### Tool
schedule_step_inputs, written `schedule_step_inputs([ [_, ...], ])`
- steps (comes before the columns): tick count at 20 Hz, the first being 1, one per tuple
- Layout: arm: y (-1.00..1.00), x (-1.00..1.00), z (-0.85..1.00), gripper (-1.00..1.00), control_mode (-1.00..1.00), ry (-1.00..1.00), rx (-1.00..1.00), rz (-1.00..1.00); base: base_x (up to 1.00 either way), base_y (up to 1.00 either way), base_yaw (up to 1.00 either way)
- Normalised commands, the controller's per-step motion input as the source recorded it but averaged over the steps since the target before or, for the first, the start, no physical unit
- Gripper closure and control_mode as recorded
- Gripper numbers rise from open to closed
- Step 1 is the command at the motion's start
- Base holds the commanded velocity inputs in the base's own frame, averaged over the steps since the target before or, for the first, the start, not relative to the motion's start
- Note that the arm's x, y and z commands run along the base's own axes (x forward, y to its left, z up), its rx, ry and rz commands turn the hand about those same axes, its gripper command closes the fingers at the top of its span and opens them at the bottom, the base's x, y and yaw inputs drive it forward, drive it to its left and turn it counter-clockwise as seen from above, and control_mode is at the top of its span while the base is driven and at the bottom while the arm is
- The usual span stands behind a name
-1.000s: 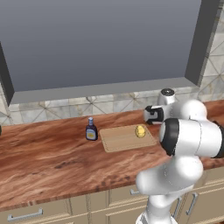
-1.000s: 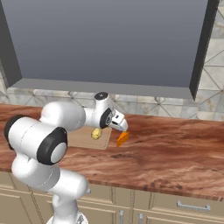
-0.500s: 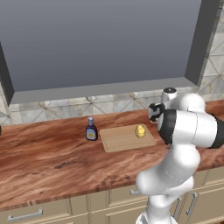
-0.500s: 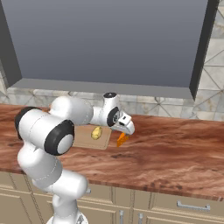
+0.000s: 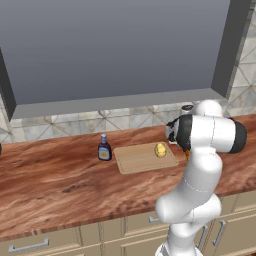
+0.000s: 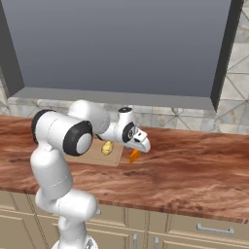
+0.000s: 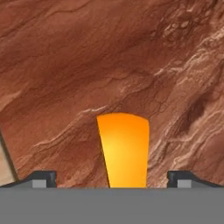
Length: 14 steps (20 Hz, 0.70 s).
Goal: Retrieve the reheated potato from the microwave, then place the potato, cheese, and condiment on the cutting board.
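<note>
The cheese (image 7: 124,148) is seen on the reddish counter (image 7: 109,65), framed at 6 o'clock in the hand view between the spread jaws of the gripper (image 7: 112,177), which are set wide apart and touch nothing. The potato (image 5: 160,150) lies on the cutting board (image 5: 142,159), toward its 3 o'clock end, and the condiment (image 5: 104,148) stands just beside the board at 9 o'clock

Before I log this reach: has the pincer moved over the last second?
Yes. In the right base view the pincer has swung right, away from the cutting board, and now hangs open over the cheese on the counter.
</note>
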Motion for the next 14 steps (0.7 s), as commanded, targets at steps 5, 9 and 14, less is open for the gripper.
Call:
schedule_step_inputs([
  [5, -0.1, 0.1, -0.24, -1.0, -1.0, 0.0, 0.0, 0.0, 0.0, 0.0, 0.0],
  [9, -0.07, 0.01, -0.14, 1.0, -1.0, 0.0, 0.01, 0.0, 0.0, 0.0, 0.0],
  [14, 0.0, 0.0, 0.0, 1.0, -1.0, 0.0, 0.06, 0.0, 0.0, 0.0, 0.0],
])
